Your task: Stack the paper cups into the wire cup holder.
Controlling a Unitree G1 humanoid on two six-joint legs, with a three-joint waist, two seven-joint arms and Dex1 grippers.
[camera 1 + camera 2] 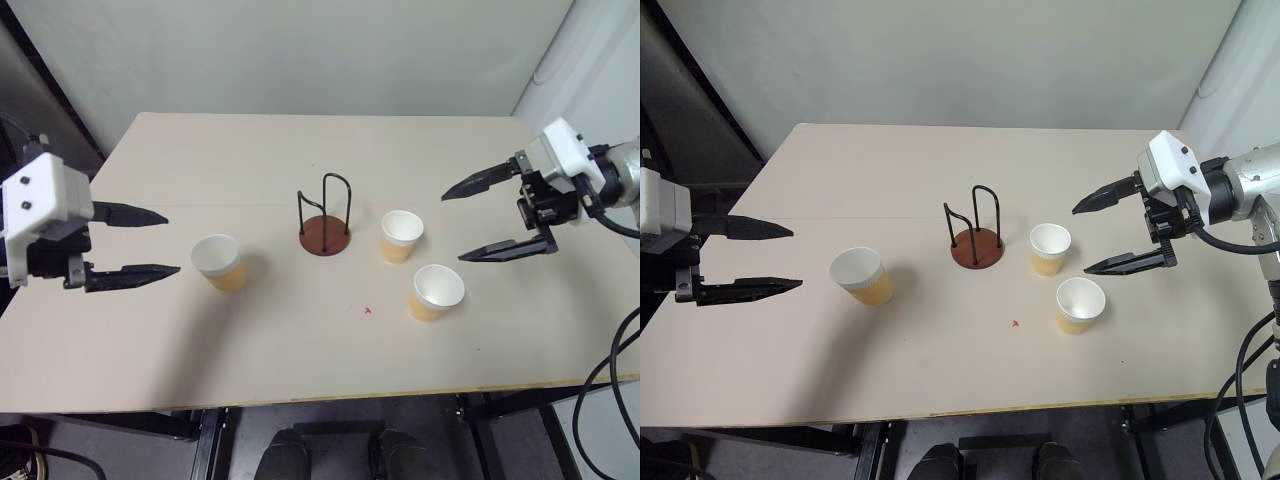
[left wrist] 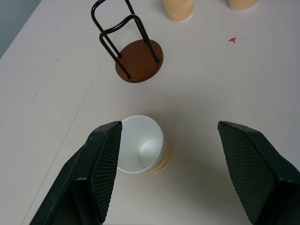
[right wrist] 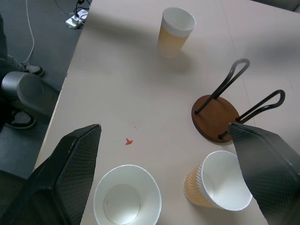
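Note:
The wire cup holder (image 1: 325,232) stands empty near the table's middle, a brown disc with black wire arches. Three paper cups stand upright and apart on the table: one (image 1: 219,262) to the holder's left, one (image 1: 400,236) just right of it, one (image 1: 436,292) nearer the front right. My left gripper (image 1: 148,243) hovers open at the left edge, its tips pointing at the left cup (image 2: 143,150) a short way off. Open as well, my right gripper (image 1: 478,218) hangs above the right side, pointing toward the two right cups (image 3: 127,201) (image 3: 220,186). Nothing is held.
The beige table (image 1: 320,350) has a small red mark (image 1: 367,311) in front of the holder. Black cables (image 1: 610,400) hang beside the right front corner. A pale wall stands behind the table's far edge.

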